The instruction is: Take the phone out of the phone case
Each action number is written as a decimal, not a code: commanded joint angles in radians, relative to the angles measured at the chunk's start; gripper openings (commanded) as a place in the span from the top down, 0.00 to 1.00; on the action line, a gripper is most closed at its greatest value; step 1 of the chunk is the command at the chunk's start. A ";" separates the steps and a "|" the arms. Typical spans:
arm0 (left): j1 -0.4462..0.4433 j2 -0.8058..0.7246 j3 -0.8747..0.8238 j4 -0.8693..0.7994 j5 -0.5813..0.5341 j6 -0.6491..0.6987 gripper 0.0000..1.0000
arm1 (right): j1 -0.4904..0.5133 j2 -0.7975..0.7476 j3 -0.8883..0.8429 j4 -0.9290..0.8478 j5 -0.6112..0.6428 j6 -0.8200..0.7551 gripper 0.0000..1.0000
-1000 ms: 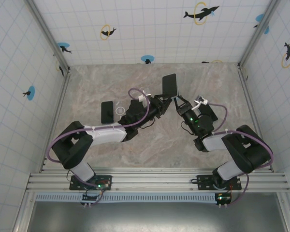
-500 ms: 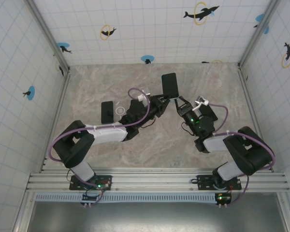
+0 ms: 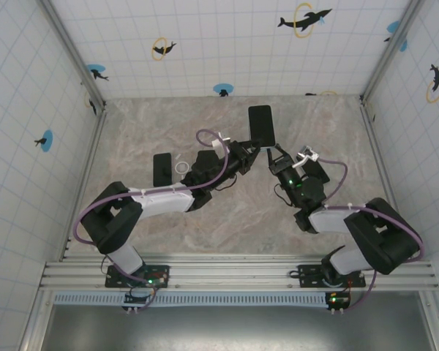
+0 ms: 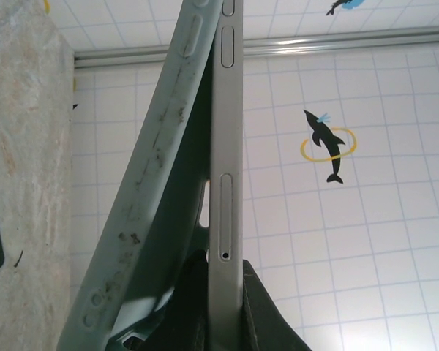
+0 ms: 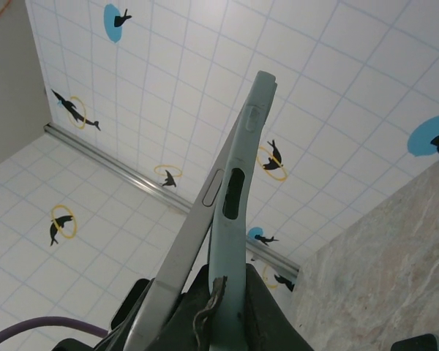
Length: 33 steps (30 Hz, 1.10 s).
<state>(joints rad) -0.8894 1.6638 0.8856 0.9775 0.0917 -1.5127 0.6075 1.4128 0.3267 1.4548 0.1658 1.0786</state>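
Above the middle of the tabletop [image 3: 132,139], the two arms hold the phone [image 4: 227,183] and the phone case [image 4: 150,190] roughly flat between them. The left hand [image 3: 250,150] is clamped on the phone's grey metal edge, and the pale green case bows away from it on one side. The right hand [image 3: 273,153] is closed on the case's rim, with the phone's edge splayed off beside it. Well to the left, a dark flat slab [image 3: 162,169] lies on the tabletop with a white ring [image 3: 181,167] just beside it.
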 commanded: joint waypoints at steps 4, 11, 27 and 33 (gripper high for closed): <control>-0.005 -0.001 0.046 0.061 0.026 0.031 0.91 | 0.040 -0.044 0.078 -0.132 0.200 -0.134 0.99; -0.019 0.032 0.083 0.069 0.055 0.015 0.93 | 0.038 -0.032 0.111 -0.150 0.216 -0.220 1.00; -0.015 0.053 0.147 0.138 0.050 -0.031 0.94 | 0.053 -0.028 0.185 -0.228 0.135 -0.464 1.00; 0.033 0.004 0.082 0.103 0.094 0.015 0.93 | 0.002 -0.059 0.128 -0.266 0.151 -0.387 1.00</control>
<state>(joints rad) -0.8829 1.7073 0.9882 1.0264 0.1528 -1.5227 0.6319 1.3926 0.4763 1.2095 0.2939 0.6731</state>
